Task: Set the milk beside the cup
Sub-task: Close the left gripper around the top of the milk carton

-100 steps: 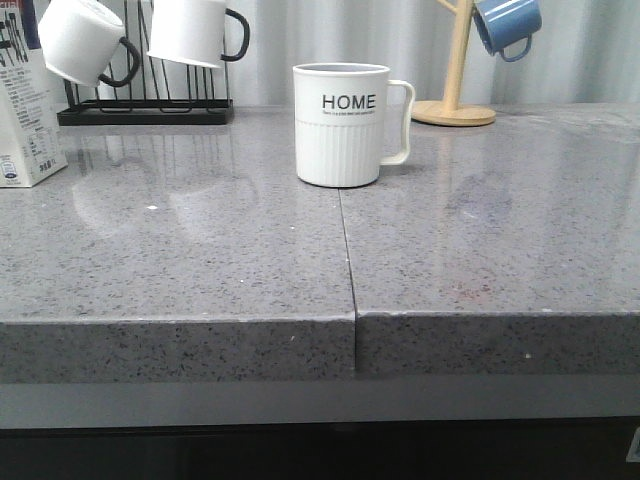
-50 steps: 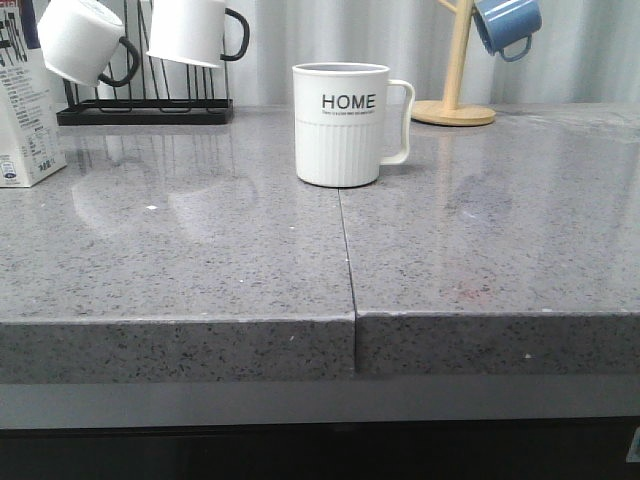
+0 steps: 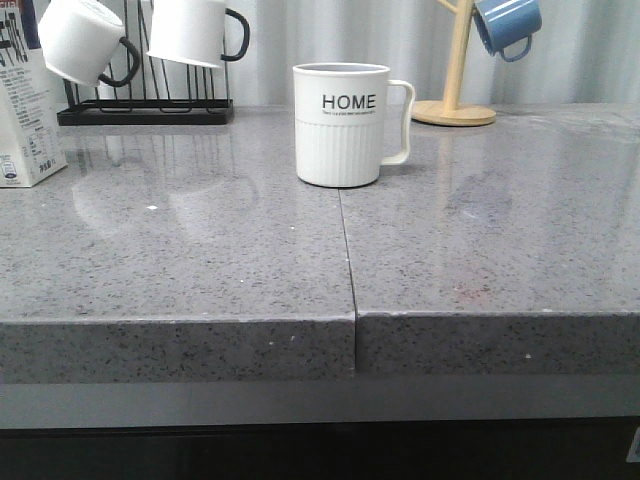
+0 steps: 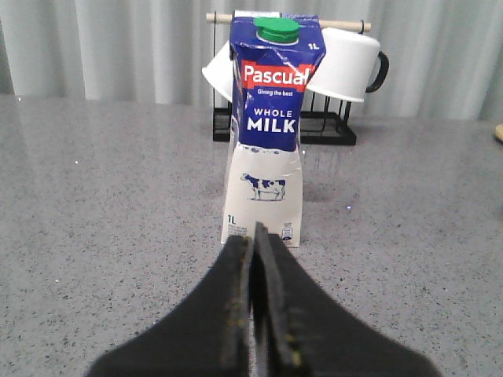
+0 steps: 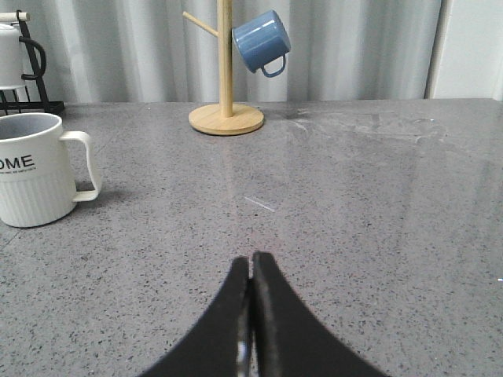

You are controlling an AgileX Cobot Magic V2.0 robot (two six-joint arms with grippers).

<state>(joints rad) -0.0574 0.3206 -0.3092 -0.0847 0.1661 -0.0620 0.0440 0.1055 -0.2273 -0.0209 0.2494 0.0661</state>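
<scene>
The milk (image 4: 267, 133), a tall white carton with a dark blue top and green cap, stands upright on the grey counter; in the front view only its side shows at the far left edge (image 3: 28, 120). My left gripper (image 4: 255, 236) is shut and empty, a short way in front of the carton's base. The cup (image 3: 342, 125), a ribbed white mug lettered "HOME" with a white handle, stands mid-counter and also shows in the right wrist view (image 5: 35, 169). My right gripper (image 5: 251, 263) is shut and empty, off to the cup's handle side. Neither gripper appears in the front view.
A black wire rack (image 3: 145, 110) carrying plain white mugs with black handles (image 3: 195, 30) stands behind the milk. A wooden mug tree (image 3: 455, 100) with a small blue mug (image 3: 507, 25) stands at the back right. A seam (image 3: 347, 255) runs down the counter's middle.
</scene>
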